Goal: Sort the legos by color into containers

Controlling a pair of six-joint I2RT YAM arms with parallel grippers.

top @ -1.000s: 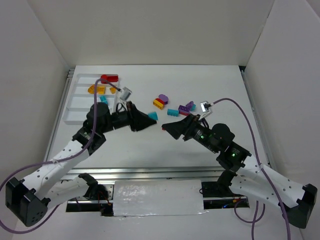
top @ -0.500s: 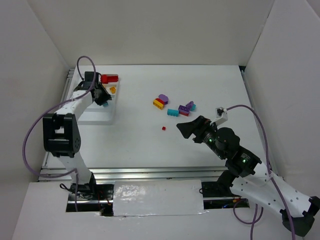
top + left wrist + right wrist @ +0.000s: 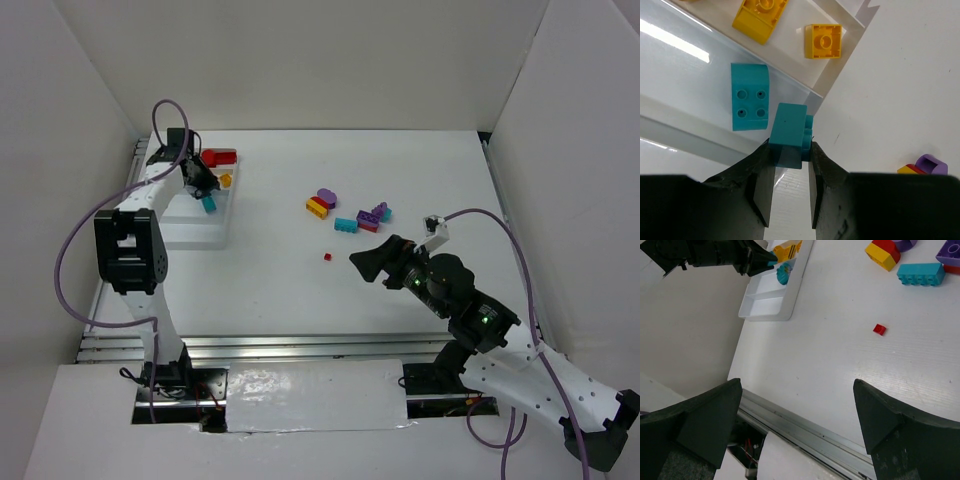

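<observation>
Legos lie in two groups on the white table (image 3: pixel 280 300), which is closed in by white walls (image 3: pixel 300 60) at the back and both sides. At the table's far left stands the white tray (image 3: pixel 190 235), its long compartments running side by side. The left arm (image 3: pixel 128 240) reaches over the tray and hides much of it in the top view, with a purple cable (image 3: pixel 70 260) looping beside it. The right arm (image 3: pixel 480 325) hangs over bare table near the middle, well apart from the tray.

The right gripper (image 3: pixel 365 262) has its jaws spread wide with nothing between them. The left gripper (image 3: pixel 790 147) is clamped on a teal brick (image 3: pixel 788 131), held above the right end of a compartment, just beside the tray's rim. In that compartment lies a second teal brick (image 3: pixel 749 103), close to the held one. The next compartment holds three yellow pieces (image 3: pixel 760 17), and a red brick (image 3: pixel 220 157) lies in the farthest.

Right of centre, the loose group includes a yellow-and-red brick (image 3: pixel 317 207), a rounded purple piece (image 3: pixel 326 196), a long teal brick (image 3: pixel 346 225) and a purple brick (image 3: pixel 372 214). A tiny red piece (image 3: pixel 327 257) lies alone in front of this group, to the left of the right gripper.
</observation>
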